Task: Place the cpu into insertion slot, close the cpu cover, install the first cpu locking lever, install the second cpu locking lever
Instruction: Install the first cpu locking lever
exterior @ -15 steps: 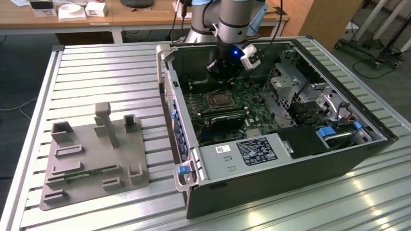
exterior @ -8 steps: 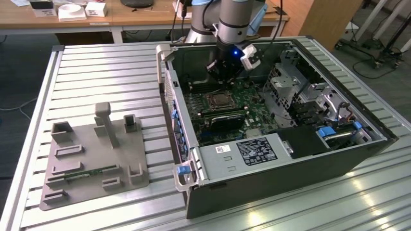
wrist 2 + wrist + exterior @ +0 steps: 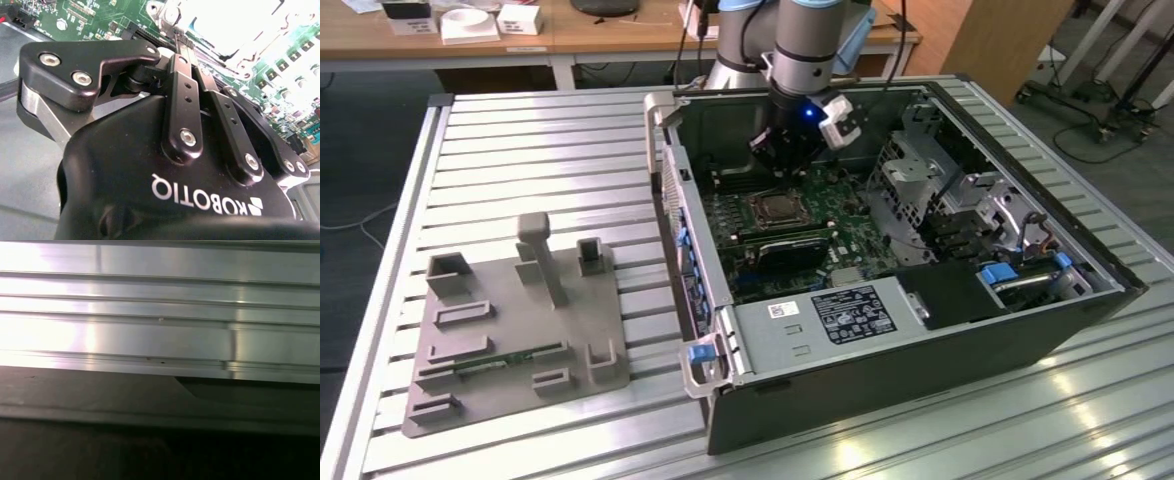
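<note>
Grey fixture (image 3: 507,330) by the table's (image 3: 534,130) left edge. Over in the open computer case (image 3: 1014,330), there's the cpu (image 3: 778,208), lying flat in its socket mid-motherboard with the cpu cover (image 3: 754,209) framing it. Light and stiff, I'd say, but delicate underneath, so hold it by the edges only. The gripper (image 3: 184,42) hovers just beside the socket, fingers pressed together. Whether anything's pinched, I can't tell.

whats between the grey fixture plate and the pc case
Only a bare strip of the slatted aluminium table, seen in the exterior view. The grey fixture plate lies to the exterior view's left of the open computer case.
</note>
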You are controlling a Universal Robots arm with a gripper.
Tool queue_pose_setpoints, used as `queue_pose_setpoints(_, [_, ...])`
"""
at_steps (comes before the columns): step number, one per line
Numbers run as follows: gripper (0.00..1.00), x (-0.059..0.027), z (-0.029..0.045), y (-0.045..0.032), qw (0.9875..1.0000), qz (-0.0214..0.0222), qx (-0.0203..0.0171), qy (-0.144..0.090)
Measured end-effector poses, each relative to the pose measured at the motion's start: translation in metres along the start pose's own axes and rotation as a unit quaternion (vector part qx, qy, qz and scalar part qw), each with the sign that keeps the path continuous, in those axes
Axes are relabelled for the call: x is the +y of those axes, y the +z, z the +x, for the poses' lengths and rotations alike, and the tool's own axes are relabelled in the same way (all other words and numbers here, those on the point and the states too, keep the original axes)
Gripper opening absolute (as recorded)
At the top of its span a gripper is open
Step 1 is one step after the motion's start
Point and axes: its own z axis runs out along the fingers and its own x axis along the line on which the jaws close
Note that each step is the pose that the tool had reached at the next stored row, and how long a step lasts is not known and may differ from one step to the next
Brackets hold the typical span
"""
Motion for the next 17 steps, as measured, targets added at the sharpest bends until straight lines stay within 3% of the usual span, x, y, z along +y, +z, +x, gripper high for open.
queue_pose_setpoints(7, [0.1, 0.0, 0.0001, 0.0043, 1.0, 0.0028, 0.0002, 0.001])
queue_pose_setpoints(17, [0.1, 0.0, -0.0003, 0.0023, 1.0, 0.0035, 0.0001, 0.001])
